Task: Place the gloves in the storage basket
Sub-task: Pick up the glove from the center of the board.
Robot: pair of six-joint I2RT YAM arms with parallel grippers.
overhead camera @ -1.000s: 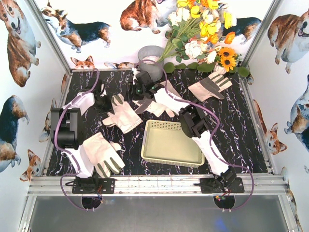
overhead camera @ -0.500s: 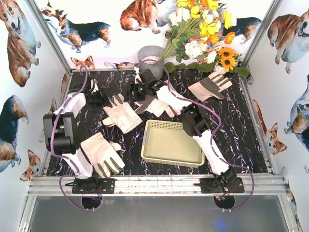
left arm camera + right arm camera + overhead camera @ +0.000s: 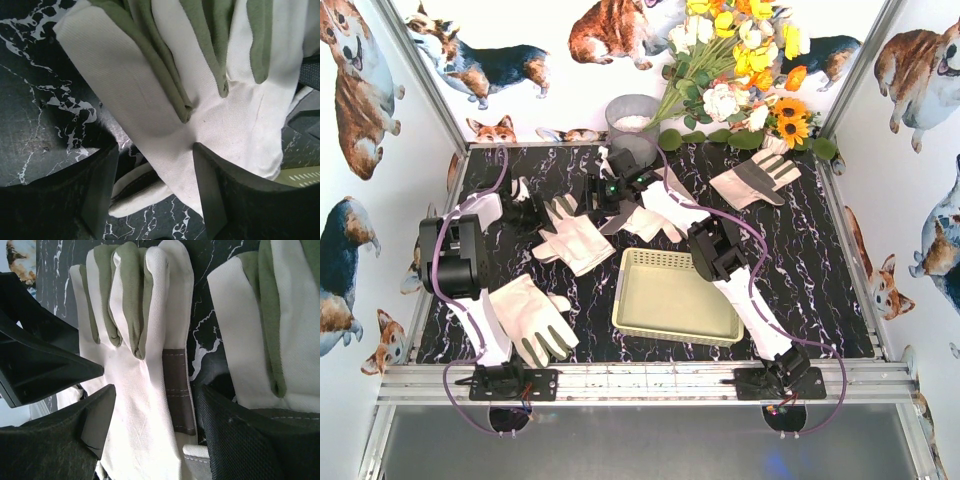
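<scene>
Several white gloves with grey-olive fingertips lie on the black marble table. The cream storage basket (image 3: 675, 296) stands at centre front and holds nothing. My left gripper (image 3: 542, 214) is open at the left edge of one glove (image 3: 572, 238); in the left wrist view that glove (image 3: 210, 105) lies between and beyond the open gripper (image 3: 155, 172). My right gripper (image 3: 605, 198) is open over the back right edge of the glove left of the basket; in the right wrist view a glove (image 3: 142, 405) lies between the open gripper (image 3: 157, 420). A second glove (image 3: 295, 330) lies to its right.
Another glove (image 3: 532, 318) lies front left and one (image 3: 756, 176) back right. A grey metal bucket (image 3: 632, 118) and a bunch of artificial flowers (image 3: 740, 70) stand at the back. A black angular part (image 3: 40, 360) sits at the left of the right wrist view.
My left gripper is still at the edge of the glove left of the basket. My right gripper has shifted slightly towards the front over the same glove.
</scene>
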